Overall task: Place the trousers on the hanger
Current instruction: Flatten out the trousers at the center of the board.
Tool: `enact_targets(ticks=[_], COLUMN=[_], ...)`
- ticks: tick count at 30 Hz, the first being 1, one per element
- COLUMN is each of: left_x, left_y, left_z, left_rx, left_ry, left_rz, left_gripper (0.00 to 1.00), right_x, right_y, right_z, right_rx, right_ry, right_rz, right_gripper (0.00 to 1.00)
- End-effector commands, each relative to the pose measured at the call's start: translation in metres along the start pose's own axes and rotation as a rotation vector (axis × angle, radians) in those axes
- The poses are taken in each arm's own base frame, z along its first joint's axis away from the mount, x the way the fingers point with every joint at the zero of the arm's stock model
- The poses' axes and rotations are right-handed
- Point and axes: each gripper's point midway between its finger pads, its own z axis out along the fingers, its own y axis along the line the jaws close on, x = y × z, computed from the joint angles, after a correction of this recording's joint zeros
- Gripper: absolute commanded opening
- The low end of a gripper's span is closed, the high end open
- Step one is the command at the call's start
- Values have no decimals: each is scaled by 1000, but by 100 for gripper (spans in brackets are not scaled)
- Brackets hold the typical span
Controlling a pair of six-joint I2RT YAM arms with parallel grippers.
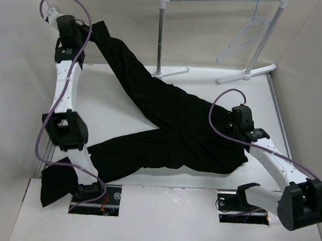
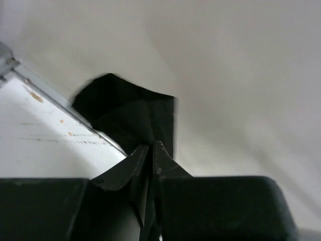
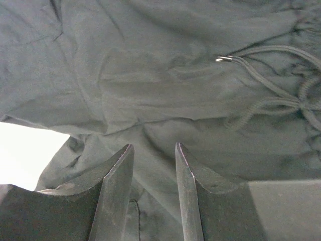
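Note:
The black trousers (image 1: 167,112) lie spread across the white table. One leg runs up to the far left; the other reaches the near left and hangs over the table edge. My left gripper (image 1: 91,33) is at the far left by the wall, shut on the end of the upper trouser leg (image 2: 128,113), with its fingertips (image 2: 151,146) pinched together on the cloth. My right gripper (image 1: 230,126) hovers over the waist area, its jaws (image 3: 153,146) open above wrinkled fabric, and a drawstring (image 3: 271,98) lies just beyond. The pale hanger (image 1: 243,38) hangs from the rack bar at the back right.
A white garment rack (image 1: 162,33) stands at the back, its feet (image 1: 246,74) resting on the table's far edge. Beige walls close in on the left, back and right. A metal strip (image 2: 55,98) edges the table near the left gripper.

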Motion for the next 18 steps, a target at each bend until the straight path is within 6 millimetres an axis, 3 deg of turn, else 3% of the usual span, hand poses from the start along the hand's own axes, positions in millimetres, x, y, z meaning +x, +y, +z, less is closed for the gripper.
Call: enact_targets(ticks=[1, 6, 9, 15, 18], left_x=[-22, 33, 53, 59, 57], left_y=[59, 183, 231, 289, 312], left_z=[-12, -7, -1, 6, -6], left_rx=[-69, -290, -378, -538, -625], left_ry=[-91, 10, 35, 35, 30], left_rz=[15, -4, -23, -23, -25], left_gripper=[7, 7, 7, 10, 32], right_x=[-22, -22, -24, -31, -40], right_y=[38, 36, 30, 21, 15], right_z=[-7, -13, -17, -30, -35], right_rx=[-131, -144, -133, -122, -113], right_ry=[-52, -39, -46, -75, -109], right_rz=[-39, -61, -59, -51, -31], right_gripper=[45, 45, 47, 55, 62])
